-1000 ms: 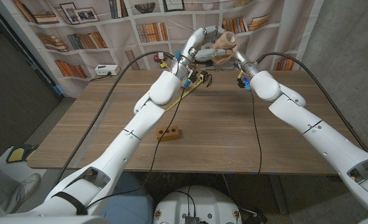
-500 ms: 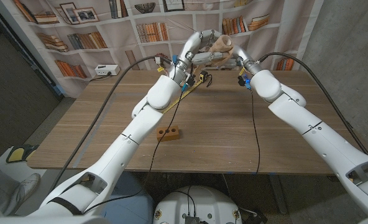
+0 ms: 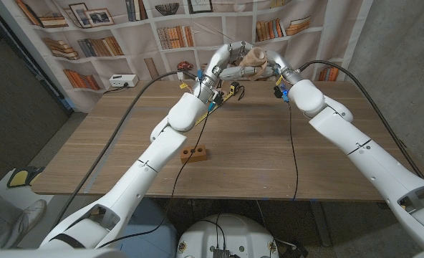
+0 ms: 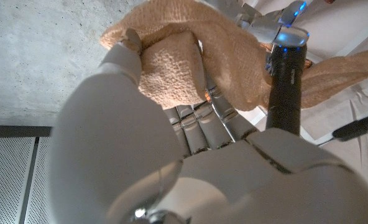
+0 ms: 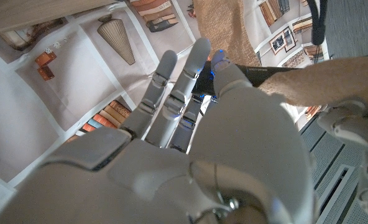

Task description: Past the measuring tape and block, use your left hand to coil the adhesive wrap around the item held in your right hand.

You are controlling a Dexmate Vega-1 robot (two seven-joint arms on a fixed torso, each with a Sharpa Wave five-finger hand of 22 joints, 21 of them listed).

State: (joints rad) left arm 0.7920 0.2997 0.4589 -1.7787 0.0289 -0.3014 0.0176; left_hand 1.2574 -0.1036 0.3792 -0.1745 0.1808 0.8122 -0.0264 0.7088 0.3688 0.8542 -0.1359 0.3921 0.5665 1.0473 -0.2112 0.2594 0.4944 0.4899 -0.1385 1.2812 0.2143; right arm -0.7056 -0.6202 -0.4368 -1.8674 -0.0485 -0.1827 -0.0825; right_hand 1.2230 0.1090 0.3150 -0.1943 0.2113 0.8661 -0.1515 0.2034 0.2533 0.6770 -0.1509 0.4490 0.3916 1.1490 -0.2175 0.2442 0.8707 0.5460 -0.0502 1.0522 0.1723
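Head view: both arms are reaching over the far edge of the wooden table (image 3: 269, 154), and the hands are meeting at about 12 o'clock, in front of the bookshelf backdrop (image 3: 126, 39). Compared with one second ago, the left hand (image 3: 226, 56) is sitting lower and closer to the right hand (image 3: 269, 66), and the tan adhesive wrap (image 3: 253, 56) is lying more horizontally between them. The measuring tape (image 3: 230, 89), a yellow-and-black unit, is resting on the table at about 12 o'clock, just under the hands. The wooden block (image 3: 195, 152) with three holes is lying nearer, at about 7 o'clock from the tape, unchanged in place. No container is visible on the table.

Left wrist view: the left hand (image 4: 190, 134) is gripping a thick roll of adhesive wrap (image 4: 171, 78), with the thumb pressing on one side and the other fingers (image 4: 199, 118) on the opposite side. A loose band of wrap is running from the roll across to a dark cylindrical item (image 4: 288, 81) with a lit blue end; the band is touching that item.

Right wrist view: the right hand (image 5: 202, 124) is closing around the dark item (image 5: 258, 73), its thumb lying along it and its fingers (image 5: 171, 93) extending beside it. Tan wrap (image 5: 224, 28) is hanging past the item's tip, and a further stretch is crossing at 3 o'clock.
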